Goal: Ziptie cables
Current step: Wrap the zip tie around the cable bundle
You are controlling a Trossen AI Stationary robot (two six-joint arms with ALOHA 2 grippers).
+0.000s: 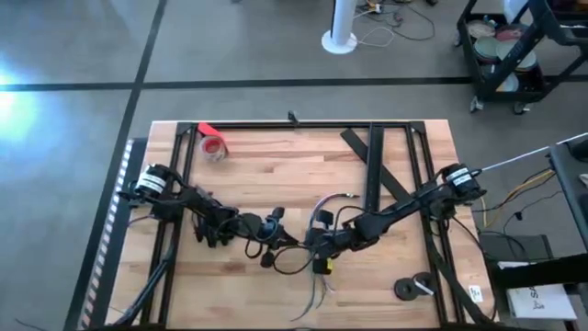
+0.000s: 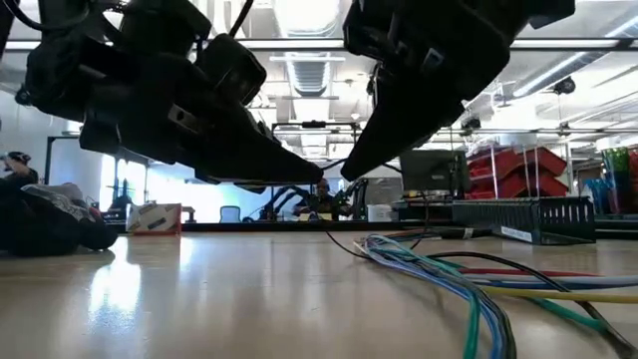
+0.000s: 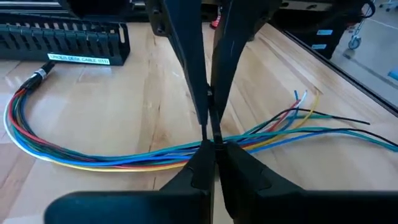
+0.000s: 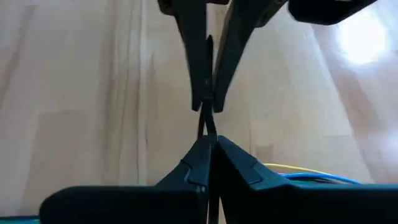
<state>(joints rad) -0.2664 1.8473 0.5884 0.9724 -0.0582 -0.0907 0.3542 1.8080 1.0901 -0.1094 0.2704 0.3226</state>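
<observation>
now | both grippers point(image 3: 210, 134) point(image 4: 207, 127) pinched shut on ziptie point(image 4: 208, 50) | above cables point(image 3: 124, 158)

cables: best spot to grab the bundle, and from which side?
Probably the cables on the flat stretch where the wires lie packed side by side, from straight above, fingers across the run. The free ends fan apart, so a pinch there would likely miss strands. Left gripper and right gripper sit a short gap apart, both shut on the ziptie.
</observation>
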